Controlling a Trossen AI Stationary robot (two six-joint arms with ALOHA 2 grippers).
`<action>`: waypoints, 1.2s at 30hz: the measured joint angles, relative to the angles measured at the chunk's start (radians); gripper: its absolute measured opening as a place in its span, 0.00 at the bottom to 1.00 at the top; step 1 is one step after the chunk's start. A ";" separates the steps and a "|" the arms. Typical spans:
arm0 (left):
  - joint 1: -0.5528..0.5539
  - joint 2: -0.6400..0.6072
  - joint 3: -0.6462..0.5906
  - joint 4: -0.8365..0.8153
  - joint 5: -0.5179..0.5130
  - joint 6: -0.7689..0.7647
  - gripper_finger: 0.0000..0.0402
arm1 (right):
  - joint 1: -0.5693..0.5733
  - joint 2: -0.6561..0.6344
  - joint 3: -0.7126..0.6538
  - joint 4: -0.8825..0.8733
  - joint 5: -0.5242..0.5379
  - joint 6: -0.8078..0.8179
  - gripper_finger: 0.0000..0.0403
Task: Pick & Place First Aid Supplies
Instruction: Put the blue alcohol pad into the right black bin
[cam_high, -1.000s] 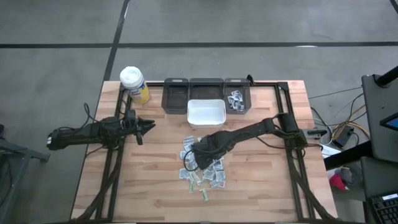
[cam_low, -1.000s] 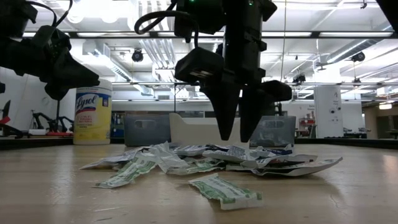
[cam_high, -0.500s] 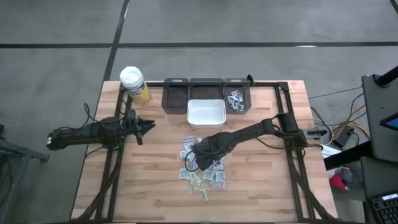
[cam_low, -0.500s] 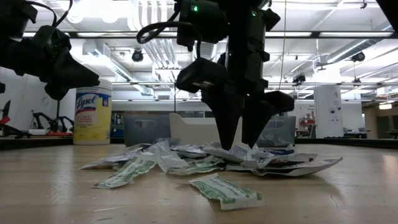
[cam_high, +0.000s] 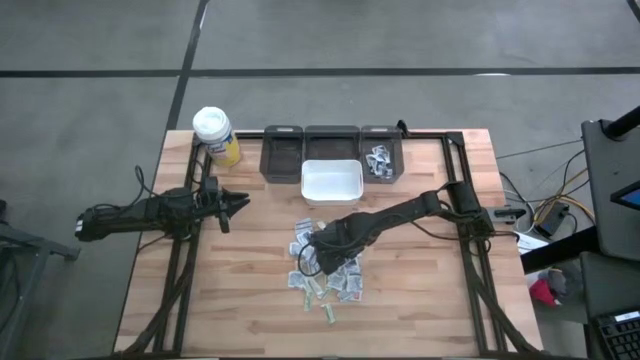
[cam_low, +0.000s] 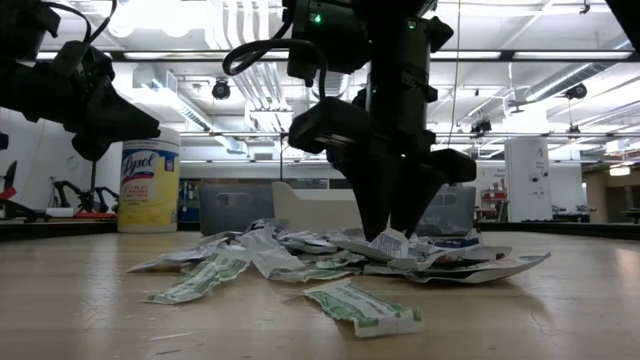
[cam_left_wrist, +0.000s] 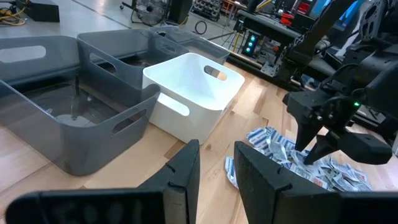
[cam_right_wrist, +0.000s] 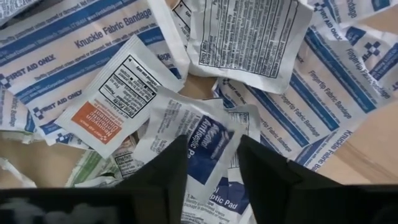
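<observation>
Right wrist view puts one blue-printed packet (cam_right_wrist: 208, 146) straight between the right jaws. It lies flat on top of the pile (cam_high: 325, 270), overlapping a white packet with an orange label on one side and long bandage strips on the other. The jaws stand partly closed astride it, tips down at the pile. We cannot tell whether they already pinch the paper or only bracket it.

In the low view the tips meet the heap where a white corner (cam_low: 388, 243) stands a little proud of the rest. We judge that to be the same packet, buckling upward.

To do this step well, we would close squarely until the paper folds into a ridge between the tips. Then we would lift straight up and slowly, so that the neighbours slide off rather than ride along. These packets are thin and slick, so a shallow pinch may slip, and a deep one may catch two. Once clear of the tabletop (cam_high: 420, 290), we would check for a single packet before we carry it. The likely goal is the grey bin (cam_high: 381, 160) that already holds packets, beyond the white bin (cam_high: 331, 181).

The left jaws wait released and empty, well apart from the pile, on the tabletop's left side.
</observation>
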 joint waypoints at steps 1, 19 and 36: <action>0.000 0.000 0.000 0.000 0.000 0.000 0.23 | 0.000 0.000 0.000 -0.001 -0.001 -0.003 0.28; 0.000 0.000 0.000 0.000 0.000 0.000 0.23 | 0.000 -0.003 0.078 -0.116 0.000 -0.033 0.07; 0.000 0.000 0.000 0.000 0.000 0.000 0.23 | -0.009 -0.012 0.354 -0.620 0.121 -0.121 0.07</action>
